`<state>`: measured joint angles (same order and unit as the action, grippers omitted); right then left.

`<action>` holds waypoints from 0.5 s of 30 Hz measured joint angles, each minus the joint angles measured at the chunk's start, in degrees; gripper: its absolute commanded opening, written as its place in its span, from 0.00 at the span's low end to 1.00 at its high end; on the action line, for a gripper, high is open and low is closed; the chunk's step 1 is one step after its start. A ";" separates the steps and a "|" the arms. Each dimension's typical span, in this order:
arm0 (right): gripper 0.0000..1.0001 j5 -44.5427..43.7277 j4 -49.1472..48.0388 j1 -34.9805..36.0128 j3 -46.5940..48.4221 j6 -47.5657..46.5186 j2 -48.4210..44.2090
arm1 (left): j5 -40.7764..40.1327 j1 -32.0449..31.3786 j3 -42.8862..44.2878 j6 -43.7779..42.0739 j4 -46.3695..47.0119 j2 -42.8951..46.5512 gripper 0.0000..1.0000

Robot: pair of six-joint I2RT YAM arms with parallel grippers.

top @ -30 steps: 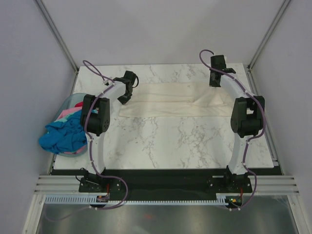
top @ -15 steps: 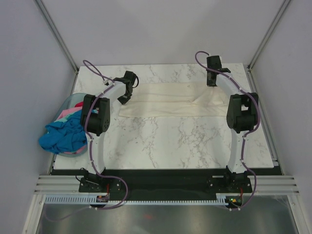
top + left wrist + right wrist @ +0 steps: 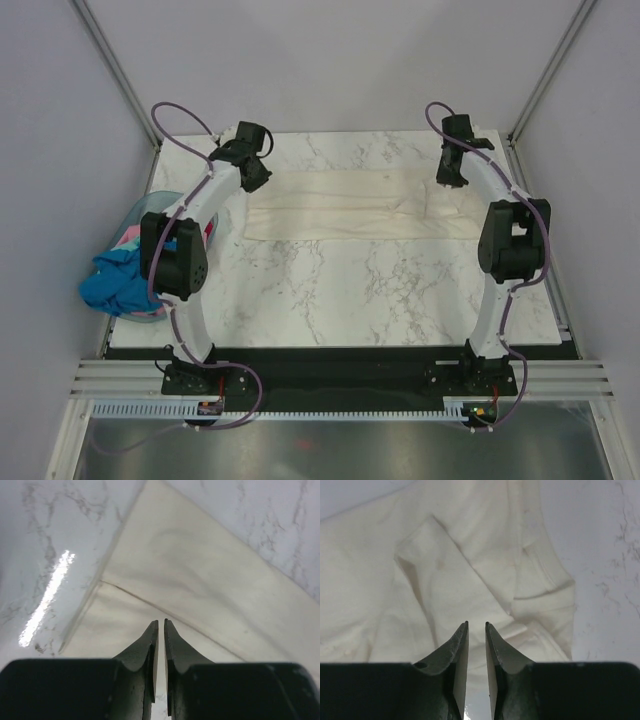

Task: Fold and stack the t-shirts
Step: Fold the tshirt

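Cream-white t-shirt (image 3: 340, 205) is laid flat as a long strip across the far half of the marble table (image 3: 350, 290), between the two grippers. Its right end is bunched and wrinkled, and a folded sleeve flap (image 3: 440, 575) is seen there. The left gripper (image 3: 161, 622) is held over the shirt's far left corner. Its fingers are nearly pressed together, with only a thin slit left, and nothing is pinched. The right gripper (image 3: 476, 624) is held over the wrinkled end, its fingers parted a little, with nothing between them. At the table's left edge a pale blue basket (image 3: 160, 202) is seen, with a bright blue t-shirt (image 3: 120, 285) draped over its side. Much of the basket is hidden by the left arm (image 3: 175, 258), so the pink cloth (image 3: 130, 238) inside is hard to make out.
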<state>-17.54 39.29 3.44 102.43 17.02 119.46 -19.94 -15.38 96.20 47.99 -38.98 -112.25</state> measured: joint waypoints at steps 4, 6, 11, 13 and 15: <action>0.24 2.78 1.51 -4.52 -6.38 2.84 -4.68 | 9.81 -0.11 -4.35 -4.57 5.66 1.40 0.15; 0.23 4.00 1.73 -6.84 -8.50 3.74 -5.33 | 13.90 -0.15 -6.60 -5.95 6.67 0.33 0.15; 0.22 5.16 0.76 -8.94 -14.69 4.81 -5.31 | 17.49 -0.24 -10.97 -8.07 7.19 -2.75 0.15; 0.22 4.92 0.24 -8.92 -17.07 4.92 -5.16 | 17.03 -0.24 -12.41 -8.44 6.84 -3.02 0.15; 0.22 4.09 -0.02 -8.98 -18.73 5.11 -4.94 | 15.63 -0.24 -13.35 -8.61 6.16 -3.28 0.15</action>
<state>-13.45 39.27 -5.54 83.70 22.13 114.52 -4.32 -15.62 82.85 39.38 -32.82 -115.52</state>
